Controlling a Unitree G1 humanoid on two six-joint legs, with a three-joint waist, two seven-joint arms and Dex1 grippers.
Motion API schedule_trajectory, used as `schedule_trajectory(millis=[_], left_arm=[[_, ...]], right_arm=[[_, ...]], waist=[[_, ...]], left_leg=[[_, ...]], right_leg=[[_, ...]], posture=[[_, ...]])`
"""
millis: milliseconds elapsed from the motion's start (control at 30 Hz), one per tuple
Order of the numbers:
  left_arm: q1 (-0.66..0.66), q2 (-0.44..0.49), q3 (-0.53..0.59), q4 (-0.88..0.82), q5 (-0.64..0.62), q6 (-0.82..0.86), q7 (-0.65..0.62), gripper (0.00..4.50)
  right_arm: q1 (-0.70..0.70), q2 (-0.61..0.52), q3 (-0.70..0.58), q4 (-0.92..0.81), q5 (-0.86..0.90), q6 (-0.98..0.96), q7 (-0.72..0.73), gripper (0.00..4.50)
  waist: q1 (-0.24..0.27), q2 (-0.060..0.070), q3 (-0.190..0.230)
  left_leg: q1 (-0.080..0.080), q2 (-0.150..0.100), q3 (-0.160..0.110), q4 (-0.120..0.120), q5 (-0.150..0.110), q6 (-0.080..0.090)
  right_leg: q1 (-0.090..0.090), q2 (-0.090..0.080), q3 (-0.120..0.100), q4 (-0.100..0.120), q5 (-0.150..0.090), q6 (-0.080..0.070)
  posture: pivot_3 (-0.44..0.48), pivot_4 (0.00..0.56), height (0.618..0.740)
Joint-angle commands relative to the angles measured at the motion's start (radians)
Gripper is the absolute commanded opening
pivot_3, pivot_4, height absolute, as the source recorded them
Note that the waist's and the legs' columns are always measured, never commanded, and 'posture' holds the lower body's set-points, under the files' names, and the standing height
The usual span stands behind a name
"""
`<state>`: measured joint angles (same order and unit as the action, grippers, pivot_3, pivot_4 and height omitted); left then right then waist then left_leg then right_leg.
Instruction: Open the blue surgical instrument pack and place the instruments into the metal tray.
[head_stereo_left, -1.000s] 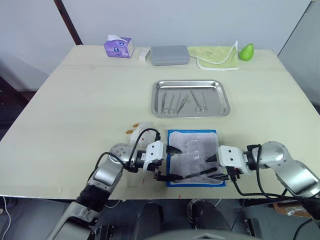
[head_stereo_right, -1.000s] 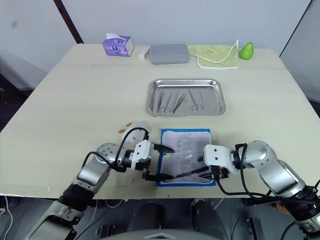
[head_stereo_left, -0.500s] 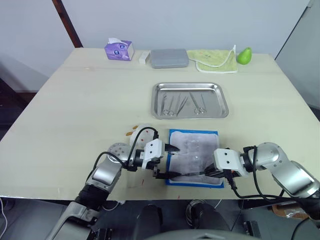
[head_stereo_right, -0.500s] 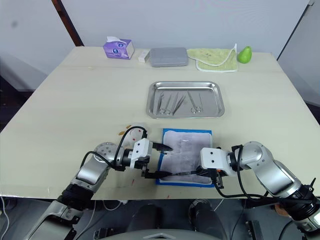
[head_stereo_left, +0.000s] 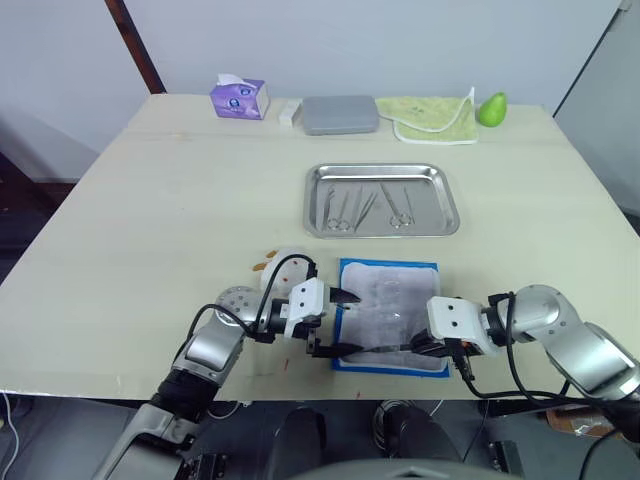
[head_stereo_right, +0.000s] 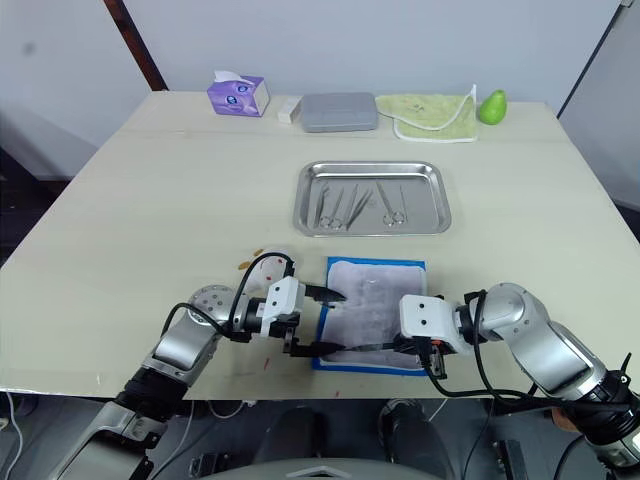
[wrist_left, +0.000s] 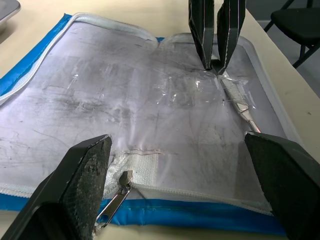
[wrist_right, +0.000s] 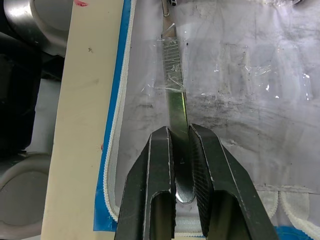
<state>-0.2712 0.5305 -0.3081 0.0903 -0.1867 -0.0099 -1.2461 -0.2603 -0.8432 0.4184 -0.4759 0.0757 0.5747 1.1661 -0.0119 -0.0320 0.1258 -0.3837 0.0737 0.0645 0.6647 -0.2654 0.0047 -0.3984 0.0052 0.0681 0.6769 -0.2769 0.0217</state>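
The blue surgical instrument pack (head_stereo_left: 390, 300) lies open near the table's front edge, its clear inner face (wrist_left: 150, 100) up. My left gripper (head_stereo_left: 342, 323) is open and straddles the pack's left, zippered edge (wrist_left: 177, 142). My right gripper (wrist_right: 181, 132) is shut on a flat silvery instrument (wrist_right: 172, 70) that lies in the pack under a clear film. The left wrist view shows the right gripper (wrist_left: 215, 65) pinching that instrument (wrist_left: 239, 100). Farther back is the metal tray (head_stereo_left: 382, 168) with several instruments (head_stereo_left: 365, 205) in it.
Along the far edge stand a purple tissue box (head_stereo_left: 238, 98), a small white block (head_stereo_left: 290, 110), a grey case (head_stereo_left: 340, 113), a green cloth (head_stereo_left: 435, 115) and a green pear (head_stereo_left: 490, 108). A white round object (head_stereo_left: 285, 265) sits behind my left gripper.
My right gripper, open one second ago, has shifted slightly left and shut on the instrument in the pack. The left gripper has stayed open in place.
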Motion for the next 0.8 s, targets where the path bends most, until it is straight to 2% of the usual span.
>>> schedule_trajectory(millis=[33, 533, 800], left_arm=[[0.017, 0.005, -0.033, 0.014, 0.009, 0.004, -0.031, 4.5], [0.002, 0.013, -0.03, 0.041, 0.014, -0.008, -0.043, 4.5], [0.001, 0.006, -0.034, 0.047, 0.02, -0.014, -0.041, 4.5]], right_arm=[[-0.003, -0.037, 0.002, -0.027, -0.005, 0.064, 0.005, 0.0], [-0.056, -0.098, -0.011, -0.085, 0.017, 0.109, 0.033, 0.0], [-0.143, -0.102, 0.004, -0.154, 0.073, 0.252, 0.051, 0.0]], waist=[[0.002, 0.002, 0.001], [0.001, 0.003, 0.003], [-0.002, 0.006, 0.005]], left_leg=[[0.0, 0.0, 0.0, 0.0, 0.0, 0.0], [-0.012, -0.002, 0.0, 0.003, -0.001, 0.001], [-0.013, -0.001, 0.0, 0.004, -0.001, 0.001]], right_leg=[[0.0, 0.0, 0.0, 0.0, 0.0, 0.0], [-0.011, -0.002, -0.001, 0.001, 0.001, 0.005], [-0.011, -0.002, 0.0, 0.001, 0.001, 0.004]], posture=[[0.0, 0.15, 0.738], [0.0, 0.15, 0.738], [0.0, 0.15, 0.738]])
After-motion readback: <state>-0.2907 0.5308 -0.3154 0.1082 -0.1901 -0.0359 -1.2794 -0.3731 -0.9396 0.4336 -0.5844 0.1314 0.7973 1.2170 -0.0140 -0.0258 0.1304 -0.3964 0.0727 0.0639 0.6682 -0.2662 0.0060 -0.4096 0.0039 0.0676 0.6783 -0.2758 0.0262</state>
